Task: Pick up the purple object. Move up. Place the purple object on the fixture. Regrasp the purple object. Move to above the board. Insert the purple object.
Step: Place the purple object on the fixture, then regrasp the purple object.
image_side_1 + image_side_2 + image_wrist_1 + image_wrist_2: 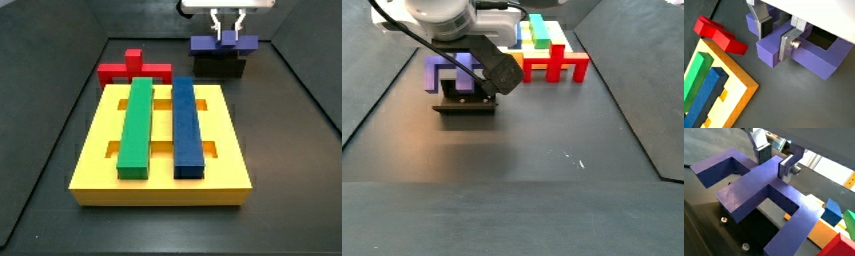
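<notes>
the end effector (779,33) is seen at the top of both wrist views, its two silver fingers (787,167) set down over the purple object (811,55). in a wrist view the plates stand on either side of the raised centre of the purple object (764,185) and hold it. in a side view the end effector (229,28) is at the upper right of the frame, straight above the purple object (223,44), its tips reaching down to the block's top. the purple object is held just above the fixture (219,66), which stands on the dark floor just behind the far right corner of the board (163,182). in a side view the purple object (452,72) is at the upper left, partly hidden by the arm, with the fixture (465,104) under and in front of it.

one purple object is counted, one fixture and one board. on the board lie one green bar (136,124) and one blue bar (186,124), side by side and apart. one red cross (134,69) lies on the floor touching the far left edge of the board, well apart from the fixture. it is also seen in a wrist view beside the board's corner (719,34).
</notes>
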Controlling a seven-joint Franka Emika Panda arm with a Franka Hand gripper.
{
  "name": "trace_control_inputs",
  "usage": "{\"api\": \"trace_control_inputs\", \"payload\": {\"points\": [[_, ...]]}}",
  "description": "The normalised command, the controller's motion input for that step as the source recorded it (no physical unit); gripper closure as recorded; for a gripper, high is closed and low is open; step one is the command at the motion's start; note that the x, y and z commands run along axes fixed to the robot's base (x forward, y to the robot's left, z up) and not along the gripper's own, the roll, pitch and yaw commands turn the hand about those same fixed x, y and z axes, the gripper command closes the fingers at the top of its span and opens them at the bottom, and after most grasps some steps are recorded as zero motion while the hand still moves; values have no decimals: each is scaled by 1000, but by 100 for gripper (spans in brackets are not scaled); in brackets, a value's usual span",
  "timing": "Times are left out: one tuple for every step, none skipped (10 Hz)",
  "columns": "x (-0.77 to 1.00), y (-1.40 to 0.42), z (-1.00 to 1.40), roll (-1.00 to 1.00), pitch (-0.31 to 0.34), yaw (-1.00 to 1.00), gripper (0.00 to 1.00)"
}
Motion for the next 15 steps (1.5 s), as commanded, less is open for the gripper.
{"api": "trace_control_inputs", "payload": {"points": [[0,31,-223,-17,-40,-186,100],[77,40,-203,-31,-37,-263,100],[91,63,-249,-14,-80,-209,100],[186,106,-231,-14,-17,-126,100],[231,231,-291,-69,0,0,100],[186,149,-309,-17,0,0,100],[54,69,-266,0,0,0,100],[0,0,-6,0,-40,0,100],[0,0,0,0,0,0,100],[0,0,0,0,0,0,0],[-6,-206,331,1000,-169,243,0],[-40,-189,320,1000,-180,271,0],[-43,-217,286,1000,-186,280,0],[-83,-251,251,1000,-197,274,0],[-146,-137,191,1000,-180,246,0]]}}
